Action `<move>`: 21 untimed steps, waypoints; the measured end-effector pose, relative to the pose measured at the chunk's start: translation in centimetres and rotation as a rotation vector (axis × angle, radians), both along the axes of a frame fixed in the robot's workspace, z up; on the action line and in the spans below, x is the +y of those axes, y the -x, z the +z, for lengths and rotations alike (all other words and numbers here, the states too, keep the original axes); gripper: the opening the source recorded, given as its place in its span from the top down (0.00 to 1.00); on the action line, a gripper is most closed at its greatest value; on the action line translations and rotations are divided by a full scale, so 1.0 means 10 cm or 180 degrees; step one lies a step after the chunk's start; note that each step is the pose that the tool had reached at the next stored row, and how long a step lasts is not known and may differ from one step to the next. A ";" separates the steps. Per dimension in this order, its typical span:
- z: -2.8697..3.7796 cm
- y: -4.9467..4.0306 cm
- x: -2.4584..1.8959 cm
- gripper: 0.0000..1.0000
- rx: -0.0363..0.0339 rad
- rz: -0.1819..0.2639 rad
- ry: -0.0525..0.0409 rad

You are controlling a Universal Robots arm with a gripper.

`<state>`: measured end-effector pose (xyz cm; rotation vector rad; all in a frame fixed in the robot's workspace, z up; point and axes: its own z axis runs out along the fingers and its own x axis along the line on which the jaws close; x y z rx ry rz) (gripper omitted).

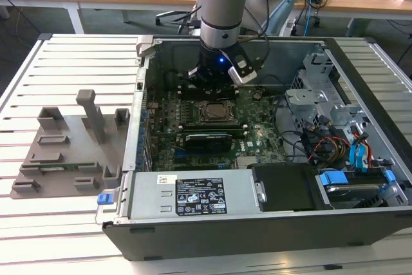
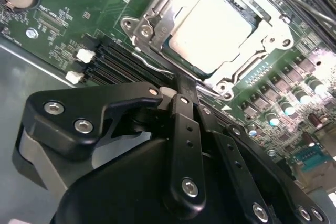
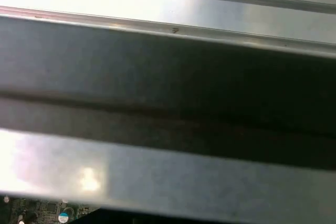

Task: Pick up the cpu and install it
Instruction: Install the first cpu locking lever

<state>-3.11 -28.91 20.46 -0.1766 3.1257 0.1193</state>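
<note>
The cpu point(image 2: 212, 32), a silvery-white square plate, lies flat inside the metal socket frame point(image 2: 152, 30) on the green motherboard point(image 2: 63, 19). In the exterior view the cpu point(image 1: 214, 111) sits mid-board inside the open computer case point(image 1: 257, 230). My gripper point(image 2: 178, 86) hangs just beside the socket's edge, its black fingers point(image 2: 184, 129) drawn together with nothing between them. In the exterior view the gripper point(image 1: 206, 75) is low over the board, just behind the socket, under the arm's wrist.
A grey plastic tray point(image 1: 71, 149) with upright blocks lies on the slatted table at the exterior view's left. Inside the case, the power supply point(image 1: 199, 198) sits at the front, with a drive cage point(image 1: 322, 94) and cables point(image 1: 335, 146) at the right. The first wrist view faces the case wall point(image 3: 168, 77).
</note>
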 end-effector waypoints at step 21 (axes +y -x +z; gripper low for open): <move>-0.046 -0.192 0.015 0.89 0.0006 0.0001 0.0032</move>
